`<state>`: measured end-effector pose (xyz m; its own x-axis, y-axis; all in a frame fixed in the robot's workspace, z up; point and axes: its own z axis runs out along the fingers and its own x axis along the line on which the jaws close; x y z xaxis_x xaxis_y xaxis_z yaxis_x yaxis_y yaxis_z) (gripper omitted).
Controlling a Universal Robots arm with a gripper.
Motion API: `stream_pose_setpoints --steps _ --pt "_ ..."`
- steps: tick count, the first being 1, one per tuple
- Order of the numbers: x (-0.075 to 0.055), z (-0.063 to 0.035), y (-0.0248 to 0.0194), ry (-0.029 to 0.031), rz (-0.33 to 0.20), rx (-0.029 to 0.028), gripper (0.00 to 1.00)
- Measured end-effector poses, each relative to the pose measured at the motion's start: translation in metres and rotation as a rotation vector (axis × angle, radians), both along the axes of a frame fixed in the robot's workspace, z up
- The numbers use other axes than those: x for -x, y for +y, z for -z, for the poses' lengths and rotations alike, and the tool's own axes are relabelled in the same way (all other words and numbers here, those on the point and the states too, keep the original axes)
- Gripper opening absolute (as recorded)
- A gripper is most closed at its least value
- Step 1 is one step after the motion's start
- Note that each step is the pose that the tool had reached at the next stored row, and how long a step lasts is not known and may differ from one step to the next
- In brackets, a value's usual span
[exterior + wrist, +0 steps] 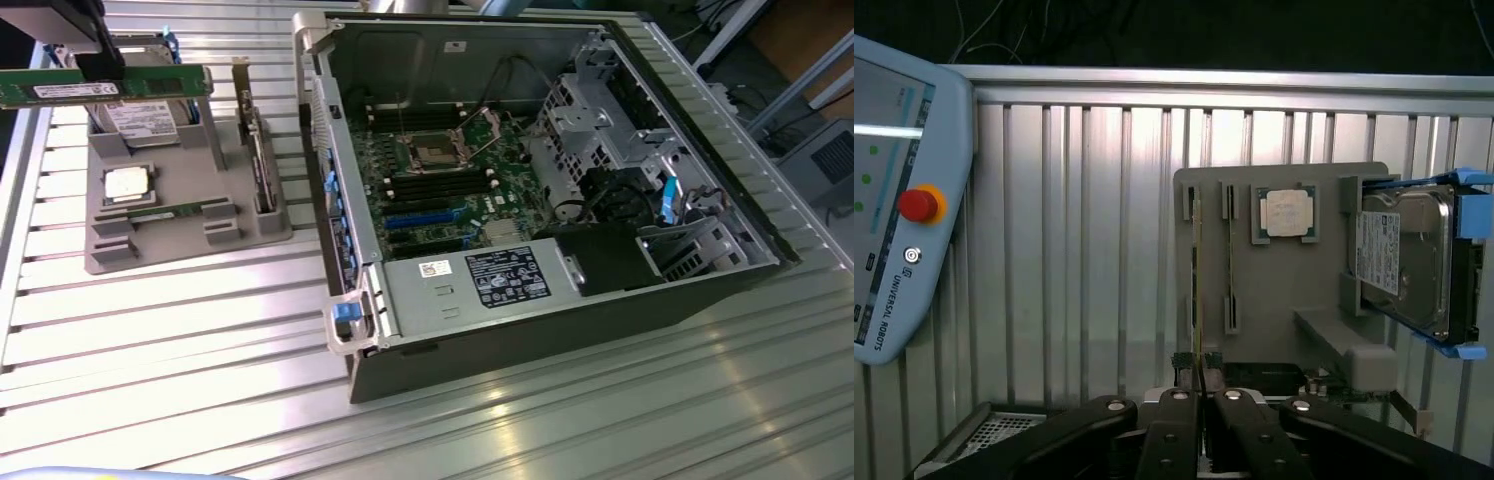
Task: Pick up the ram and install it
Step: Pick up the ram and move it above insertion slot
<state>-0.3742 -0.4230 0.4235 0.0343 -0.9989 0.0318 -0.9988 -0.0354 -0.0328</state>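
The gripper [99,66] is pinched almost shut on the ram [150,86], holding it level at ten o'clock in the exterior view, above the grey tray [187,245] (a hard drive [134,125] sits in it). The open computer case [534,335] lies at three o'clock from the tray.

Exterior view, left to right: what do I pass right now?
The ram held in the gripper → upright bracketed card → blue latch on the computer case → motherboard → drive cage.
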Motion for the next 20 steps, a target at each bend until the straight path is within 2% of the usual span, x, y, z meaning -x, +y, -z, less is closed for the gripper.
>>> stream_pose_setpoints --steps 5,20 --pt "-0.014 0.0003 0.0000 -0.0001 0.000 0.0000 0.12" --pt "-0.038 0.0006 0.0000 0.0000 0.000 0.0028 0.12"
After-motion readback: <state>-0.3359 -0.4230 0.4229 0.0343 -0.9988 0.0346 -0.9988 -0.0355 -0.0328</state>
